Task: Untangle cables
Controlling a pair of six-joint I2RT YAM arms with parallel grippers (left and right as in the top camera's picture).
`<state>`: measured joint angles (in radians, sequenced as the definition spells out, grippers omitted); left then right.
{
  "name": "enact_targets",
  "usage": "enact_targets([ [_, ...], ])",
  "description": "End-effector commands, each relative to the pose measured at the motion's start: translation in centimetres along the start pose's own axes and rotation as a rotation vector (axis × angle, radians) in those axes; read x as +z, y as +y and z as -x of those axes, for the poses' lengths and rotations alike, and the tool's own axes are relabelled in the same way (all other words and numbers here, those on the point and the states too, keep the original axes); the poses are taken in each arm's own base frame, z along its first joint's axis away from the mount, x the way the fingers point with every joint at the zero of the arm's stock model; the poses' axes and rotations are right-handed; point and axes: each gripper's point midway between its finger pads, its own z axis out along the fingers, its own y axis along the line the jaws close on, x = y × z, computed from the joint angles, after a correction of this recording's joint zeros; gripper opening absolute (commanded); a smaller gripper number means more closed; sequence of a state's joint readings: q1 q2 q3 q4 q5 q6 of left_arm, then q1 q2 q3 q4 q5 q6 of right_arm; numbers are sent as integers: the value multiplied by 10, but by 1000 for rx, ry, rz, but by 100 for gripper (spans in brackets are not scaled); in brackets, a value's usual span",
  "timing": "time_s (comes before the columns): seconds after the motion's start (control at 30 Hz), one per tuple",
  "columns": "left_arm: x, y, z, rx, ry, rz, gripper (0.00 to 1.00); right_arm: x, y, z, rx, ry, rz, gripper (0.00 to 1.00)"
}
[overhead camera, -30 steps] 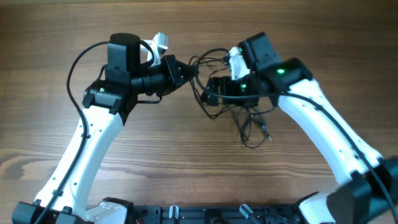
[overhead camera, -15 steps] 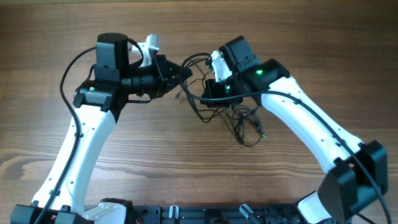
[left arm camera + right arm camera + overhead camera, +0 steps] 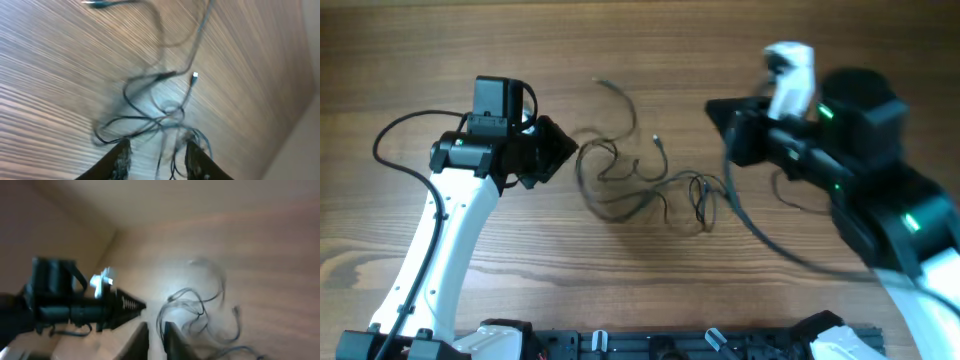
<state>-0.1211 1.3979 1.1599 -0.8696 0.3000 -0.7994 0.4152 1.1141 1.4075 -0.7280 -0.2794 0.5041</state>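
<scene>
Both arms have white shells on the long links and black housings at the joints. The left arm (image 3: 445,235) carries a boxy black block (image 3: 500,100) near its wrist, and a thin black cable (image 3: 390,140) loops out beside it. The right arm (image 3: 880,190) shows green lights (image 3: 825,112) on its black housing and a white piece (image 3: 788,75) on top, perhaps a camera mount; blur hides detail. The left gripper (image 3: 159,161) has black fingers (image 3: 121,159).
</scene>
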Motion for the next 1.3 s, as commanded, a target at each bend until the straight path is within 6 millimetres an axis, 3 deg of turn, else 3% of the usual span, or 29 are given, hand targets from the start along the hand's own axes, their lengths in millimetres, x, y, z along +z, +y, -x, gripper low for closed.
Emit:
enact_targets([
  [0.0, -1, 8, 10, 1, -55, 43, 47, -16, -14, 11, 23, -81, -97, 52],
  [0.07, 0, -3, 2, 7, -4, -18, 49, -14, -17, 3, 27, -46, -107, 66],
  [0.2, -6, -43, -15, 133, 109, -234, 51, 4, -37, -24, 24, 91, -173, 79],
  [0.27, -7, -48, -12, 143, 94, -252, 53, 18, -52, -43, 50, 186, -223, 84],
  [0.47, -2, -23, -11, 109, 73, -128, 60, 59, -100, -109, 132, 501, -382, 90],
  [0.7, -1, 13, -10, 73, 43, 43, 71, 89, -155, -191, 161, 882, -538, 93],
  [0.9, -1, 13, -10, 72, 44, 44, 74, 108, -166, -229, 115, 1024, -545, 92],
  [1.0, -1, 12, -9, 73, 43, 43, 75, 117, -162, -238, 82, 1039, -530, 83],
  [1.07, -1, 12, -9, 73, 43, 43, 77, 123, -157, -238, 56, 1026, -510, 45],
  [1.1, -1, 12, -9, 73, 43, 43, 77, 126, -154, -238, 44, 1018, -498, 37],
  [1.27, -1, 13, -10, 72, 45, 46, 77, 131, -151, -238, 21, 1007, -481, 39],
])
